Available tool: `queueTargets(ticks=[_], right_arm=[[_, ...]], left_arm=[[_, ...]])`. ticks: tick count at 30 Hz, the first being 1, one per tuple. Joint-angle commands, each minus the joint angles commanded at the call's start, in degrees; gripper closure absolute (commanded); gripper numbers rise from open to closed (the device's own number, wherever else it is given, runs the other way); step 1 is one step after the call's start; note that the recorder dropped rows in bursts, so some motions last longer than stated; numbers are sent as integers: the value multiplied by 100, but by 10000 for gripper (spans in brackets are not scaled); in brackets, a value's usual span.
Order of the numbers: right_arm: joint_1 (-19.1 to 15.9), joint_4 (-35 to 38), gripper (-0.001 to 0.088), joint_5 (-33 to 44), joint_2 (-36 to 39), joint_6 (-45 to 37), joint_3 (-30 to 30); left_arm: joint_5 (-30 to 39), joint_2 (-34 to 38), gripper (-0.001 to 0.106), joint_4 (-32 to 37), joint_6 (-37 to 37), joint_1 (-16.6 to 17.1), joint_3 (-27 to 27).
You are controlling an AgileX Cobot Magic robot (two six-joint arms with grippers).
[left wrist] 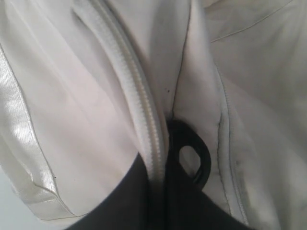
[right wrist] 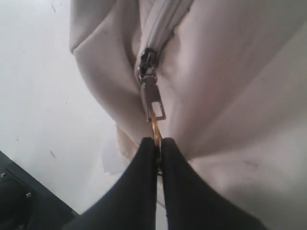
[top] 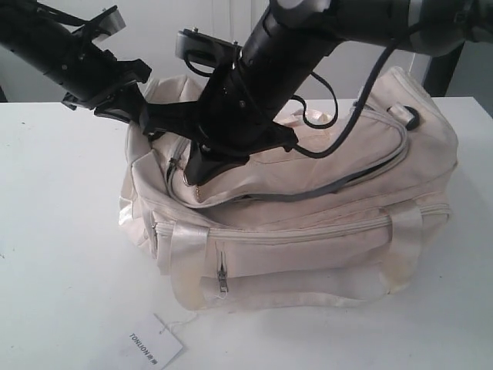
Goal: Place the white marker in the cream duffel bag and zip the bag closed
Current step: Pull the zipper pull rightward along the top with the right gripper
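- One white paper tag (top: 155,346) printed TONLION lies nearest the exterior camera, flat on the white table (top: 62,254), just in front of the bag and tied to it by a thin string.
- One cream duffel bag (top: 323,247) rests on the table behind the tag, with its long side facing the camera.
- Two satin strap bands cross the front face of the bag, one toward each end.
- Zippers counted on the bag in the exterior view: one curved top zipper (top: 385,166), one straight front zipper (top: 308,229), and one small metal pull (top: 223,280) hanging on the front pocket.
- A dark gap shows along the curved top zipper.
- Two black arms reach down to the left end of the bag.
- Left gripper (left wrist: 158,184): fingers pressed together, pinching the bag's white zipper strip (left wrist: 136,100) and the fabric beside it.
- Right gripper (right wrist: 157,146): fingers pressed together, pinching one gold ring pull (right wrist: 155,128), which hangs from one metal slider (right wrist: 146,67) on the top zipper.
- One black cable (top: 343,123) loops from the right arm over the top of the bag.
- White marker: its position cannot be told from any of the three views.
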Motion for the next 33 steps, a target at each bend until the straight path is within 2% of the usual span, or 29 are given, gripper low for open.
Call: queueTargets(ticks=[6, 14, 33], right_arm=[[48, 173, 868, 531, 0, -410, 0], [48, 57, 868, 563, 238, -667, 0], [37, -1204, 868, 563, -510, -365, 11]], left_arm=[[-126, 0, 1053, 34, 0, 0, 0], [-193, 0, 1053, 196, 0, 0, 0], [-216, 0, 1053, 516, 159, 0, 0]])
